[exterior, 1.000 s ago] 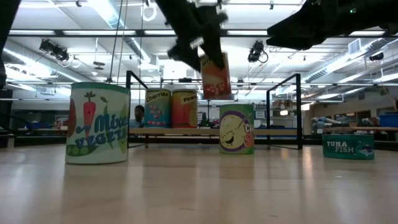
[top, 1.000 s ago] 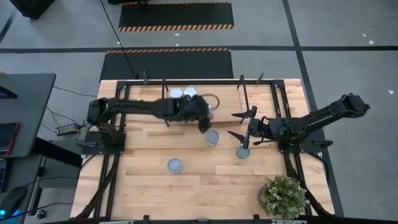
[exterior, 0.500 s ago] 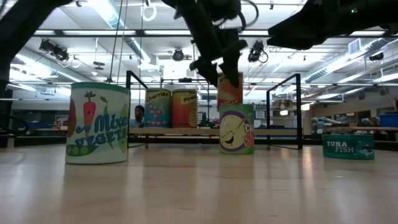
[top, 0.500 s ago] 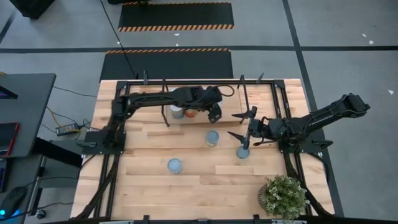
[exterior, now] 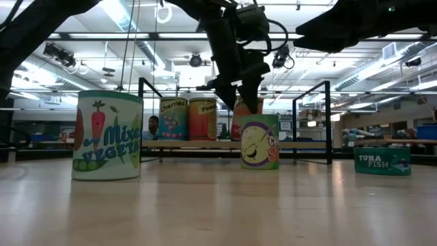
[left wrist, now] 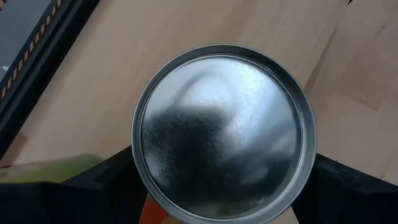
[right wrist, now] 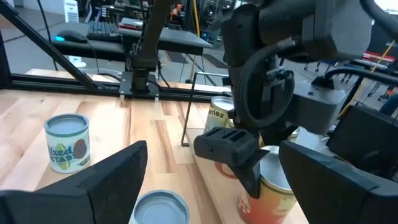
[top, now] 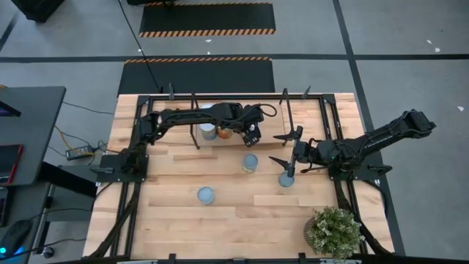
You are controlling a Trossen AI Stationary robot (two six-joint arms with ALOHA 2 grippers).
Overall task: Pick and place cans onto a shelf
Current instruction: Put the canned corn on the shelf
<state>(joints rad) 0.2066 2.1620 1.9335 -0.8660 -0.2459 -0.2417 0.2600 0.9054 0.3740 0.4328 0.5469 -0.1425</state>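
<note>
My left gripper is shut on an orange-labelled can with a silver top, low over the shelf at the table's far side. The low view shows this can upright, its base hidden behind a purple-labelled can. Four cans stand on the shelf board beside it. My right gripper is open and empty, above and just beyond a flat tuna can. My left gripper pinches the orange can between its two fingers, on opposite sides of its wall just below the top rim. The fingers come from above, pointing down. The can is upright; I cannot tell whether its base touches the shelf board.
The purple-labelled can, the tuna can and a mixed-vegetables can stand on the table nearer the front. A potted plant stands at the near right corner. The shelf's black rod frame rises around the board.
My left gripper has carried the orange can toward the table's far edge and a little right, then down toward the shelf board. The can was tilted and higher a second ago; it is now upright and lower, beside the four shelf cans.
</note>
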